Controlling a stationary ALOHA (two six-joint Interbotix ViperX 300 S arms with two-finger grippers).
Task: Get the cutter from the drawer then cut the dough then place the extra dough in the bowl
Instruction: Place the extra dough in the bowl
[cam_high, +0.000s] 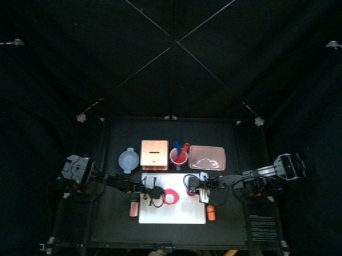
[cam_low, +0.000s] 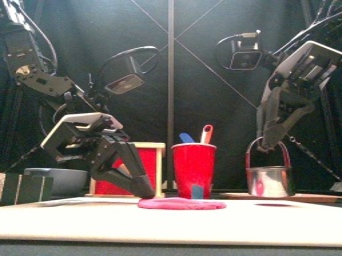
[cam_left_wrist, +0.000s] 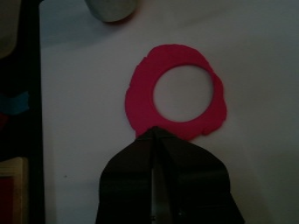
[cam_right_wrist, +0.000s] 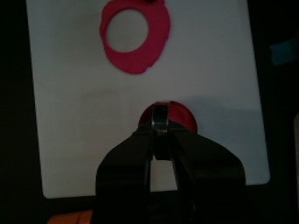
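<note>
While our left end effector (cam_left_wrist: 153, 134) pinches the dough ring (cam_left_wrist: 142, 103), our right end effector (cam_low: 271, 144) grips the metal cutter (cam_low: 270, 181).

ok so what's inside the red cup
Two toy knives stand in the red cup: a blue knife and a red knife poke above its rim. The cup's wall hides their lower parts and whatever else may lie inside.
</note>
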